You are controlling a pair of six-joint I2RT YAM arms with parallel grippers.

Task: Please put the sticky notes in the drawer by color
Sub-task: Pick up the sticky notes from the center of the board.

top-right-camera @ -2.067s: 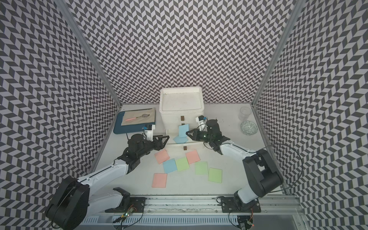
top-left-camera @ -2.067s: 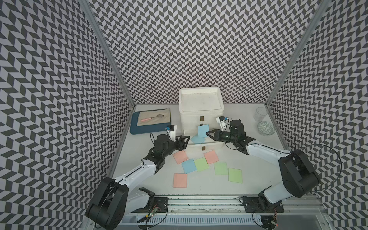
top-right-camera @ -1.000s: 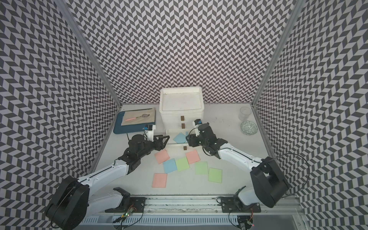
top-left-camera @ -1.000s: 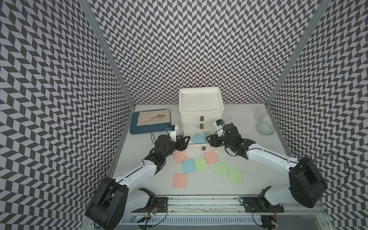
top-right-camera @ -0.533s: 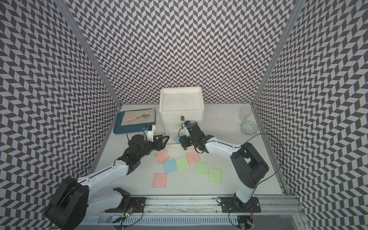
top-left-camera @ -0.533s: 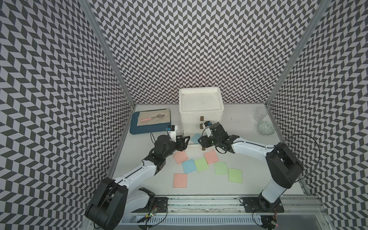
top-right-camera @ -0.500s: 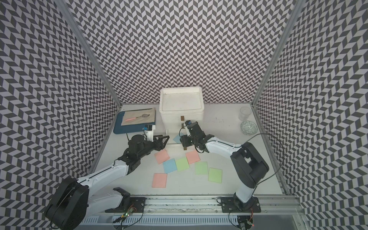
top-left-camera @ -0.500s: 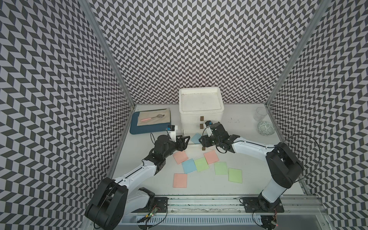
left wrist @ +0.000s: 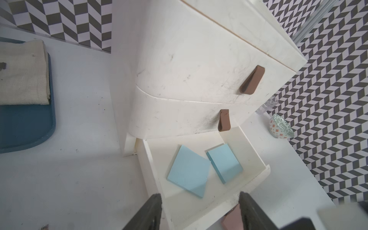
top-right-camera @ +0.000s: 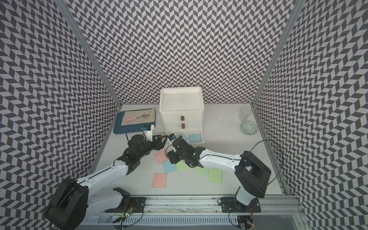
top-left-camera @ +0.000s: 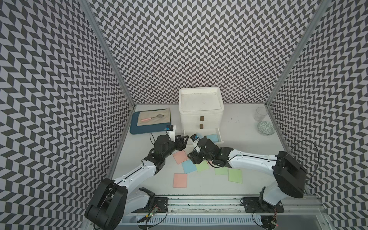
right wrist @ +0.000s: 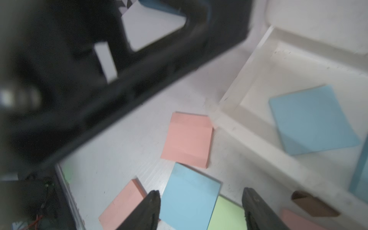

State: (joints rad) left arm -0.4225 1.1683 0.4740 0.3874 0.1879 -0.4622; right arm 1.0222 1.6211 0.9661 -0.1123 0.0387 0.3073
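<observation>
Top views: drawer (top-left-camera: 200,117) at desk back edge, lowest tray out. Two blue sticky notes (top-left-camera: 212,137) lie inside, the rest loose mid-desk.
Left wrist: left gripper (left wrist: 199,196) jaws apart, empty, over tray front.
Right wrist: right gripper (right wrist: 201,192) jaws wide, empty, above loose blue note (right wrist: 189,197).
Likely featherlight, bendy, lying flat (little to pinch), so lift by a free edge, gently.

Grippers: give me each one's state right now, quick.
Left gripper: open, holding nothing, at the open bottom drawer.
Right gripper: open, holding nothing, over a loose blue sticky note.
</observation>
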